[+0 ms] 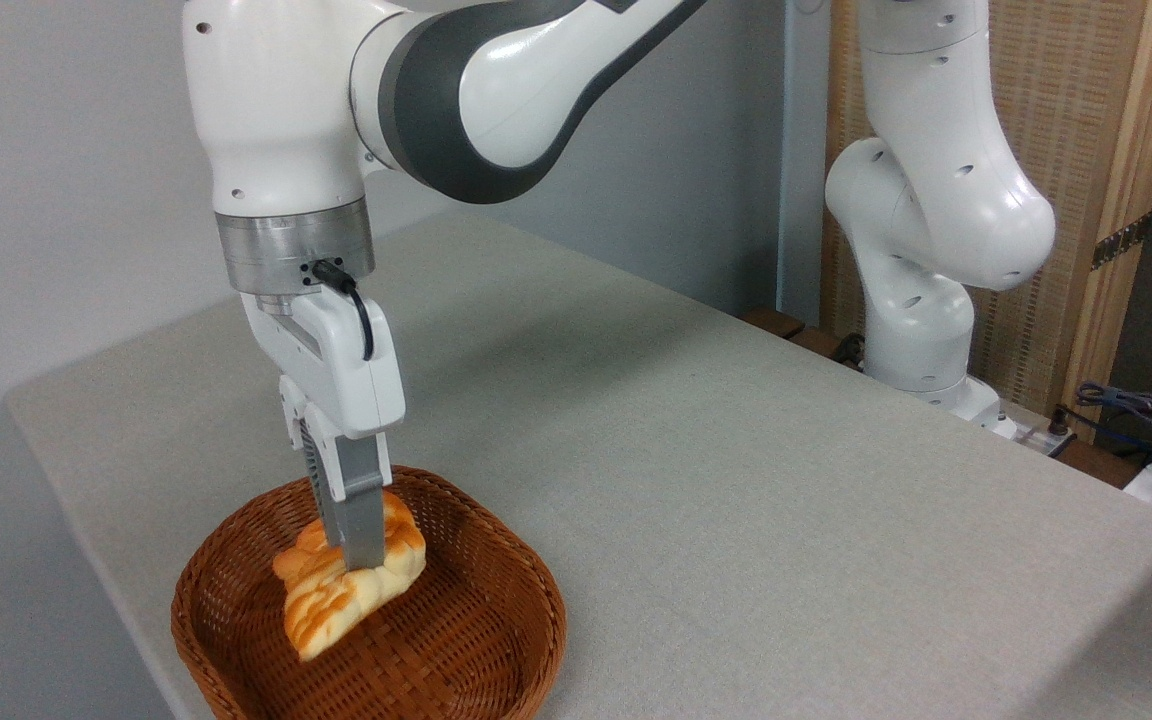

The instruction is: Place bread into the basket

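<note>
The golden-orange braided loaf of bread [351, 585], with pale cream plait lines, hangs inside the reddish-brown woven wicker basket [496, 640], tilted, with its lower pointed end close to the basket floor. We cannot tell if this end already touches the weave. The grey fingers of the white end effector [361, 555] are closed narrowly on the upper middle part of the loaf and hold it from above.

We judge that the loaf is light, because a hold at one place carries it whole. The crust looks smooth and perhaps a little slippery, and the body seems soft, as it squashes under the fingers. The middle, where the loaf is thickest, is the good place to take it; the pointed ends are too thin.

Behind the loaf, a small part of another orange bun [288, 562] shows, mostly hidden. The basket stands near the front corner of the grey tabletop [736, 480]. In our judgement, only the release is left.
</note>
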